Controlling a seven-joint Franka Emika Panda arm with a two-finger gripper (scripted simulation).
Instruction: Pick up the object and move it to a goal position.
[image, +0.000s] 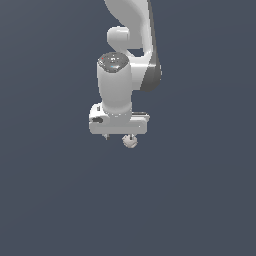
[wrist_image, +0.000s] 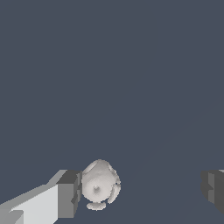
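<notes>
The object, a tiny off-white lumpy ball (image: 130, 141), sits just under the gripper's bar in the exterior view, toward that view's right end of the bar. In the wrist view the ball (wrist_image: 99, 186) lies between the two fingers, right against one finger (wrist_image: 66, 194) and far from the other. My gripper (image: 118, 136) points straight down and is open wide (wrist_image: 140, 192), not closed on the ball. I cannot tell whether the ball rests on the floor or hangs above it.
A plain dark grey-blue surface (image: 200, 200) fills both views. The white arm links (image: 125, 50) rise above the gripper. No goal marker shows.
</notes>
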